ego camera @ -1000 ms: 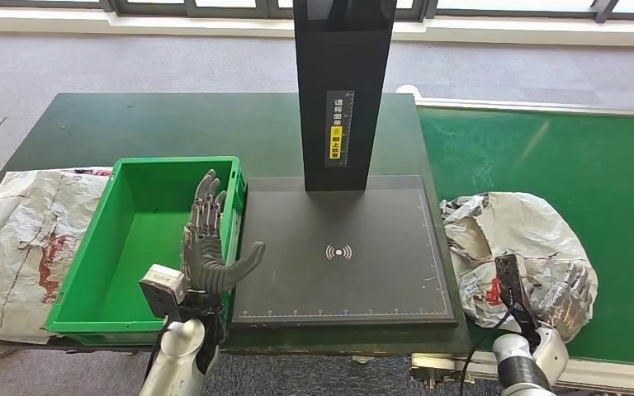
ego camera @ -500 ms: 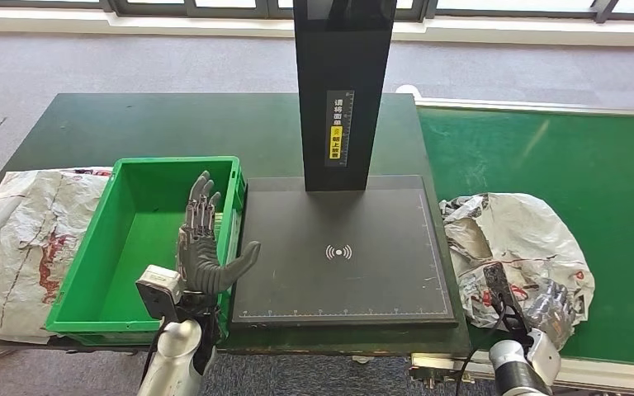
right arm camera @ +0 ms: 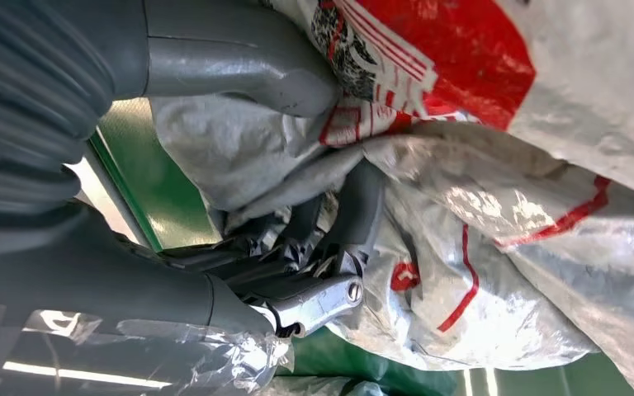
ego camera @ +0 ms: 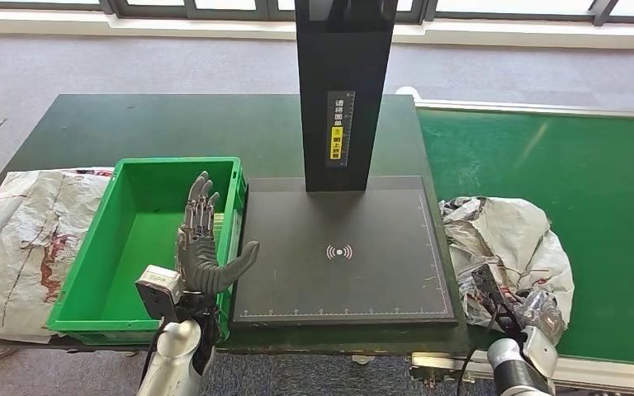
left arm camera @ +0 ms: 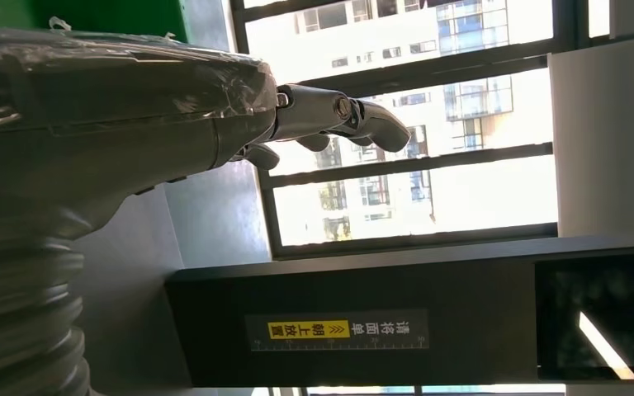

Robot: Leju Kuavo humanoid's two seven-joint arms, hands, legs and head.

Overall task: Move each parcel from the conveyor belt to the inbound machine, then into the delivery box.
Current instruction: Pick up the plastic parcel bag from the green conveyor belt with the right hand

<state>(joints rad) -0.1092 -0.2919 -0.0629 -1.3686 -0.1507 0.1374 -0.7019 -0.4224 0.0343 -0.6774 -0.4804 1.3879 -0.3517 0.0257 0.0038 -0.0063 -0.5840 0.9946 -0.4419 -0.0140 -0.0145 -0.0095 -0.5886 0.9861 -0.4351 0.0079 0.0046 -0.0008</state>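
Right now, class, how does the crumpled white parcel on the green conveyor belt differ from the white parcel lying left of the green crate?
The crumpled white parcel on the conveyor belt is bunched up and gripped by the right hand. The white parcel left of the green crate lies flatter on the dark table, with no hand on it. The left hand holds nothing. Both are white plastic with red print.

Grey carpet floor (ego camera: 132,62) — sunlit windows (left arm camera: 413,107) — dark green table (ego camera: 173,124).
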